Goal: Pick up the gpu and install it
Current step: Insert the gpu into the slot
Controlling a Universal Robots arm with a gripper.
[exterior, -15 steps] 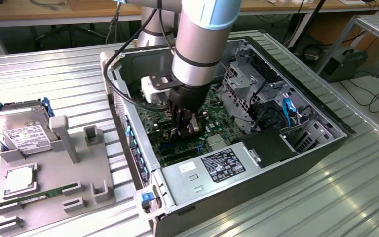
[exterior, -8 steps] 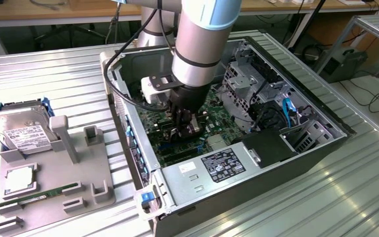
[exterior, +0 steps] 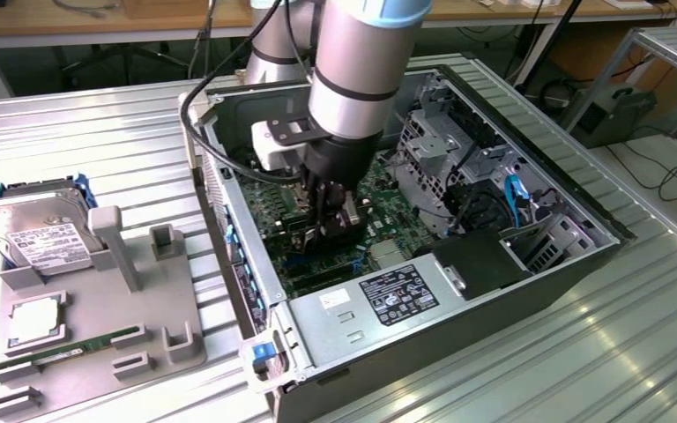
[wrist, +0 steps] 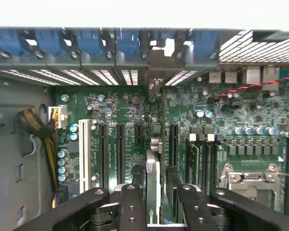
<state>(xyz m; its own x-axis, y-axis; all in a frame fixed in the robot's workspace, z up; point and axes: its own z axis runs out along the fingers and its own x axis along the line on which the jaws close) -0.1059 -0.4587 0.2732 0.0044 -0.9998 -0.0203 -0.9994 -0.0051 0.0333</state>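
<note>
The gpu (wrist: 153,161) is seen edge-on, standing upright on the green motherboard (wrist: 115,110). Its far end reaches the silver bracket opening at the case's rear wall. My gripper (wrist: 155,185) is down inside the open computer case (exterior: 457,282) and straddles the card's top edge. One black finger (wrist: 131,197) stands on one side of the card and the other on the opposite side. The jaws look open, with a narrow gap showing beside the card. In the exterior view my gripper (exterior: 336,220) sits low over the board and hides most of the card.
Drive cages and blue cables (exterior: 513,196) fill the case on the exterior view's right. A power supply (exterior: 388,296) lies at its near end. Outside on the left, a grey fixture (exterior: 98,330) holds a hard drive (exterior: 35,231), a processor (exterior: 35,319) and a memory stick (exterior: 70,347). A yellow-black cable bundle (wrist: 41,132) is inside.
</note>
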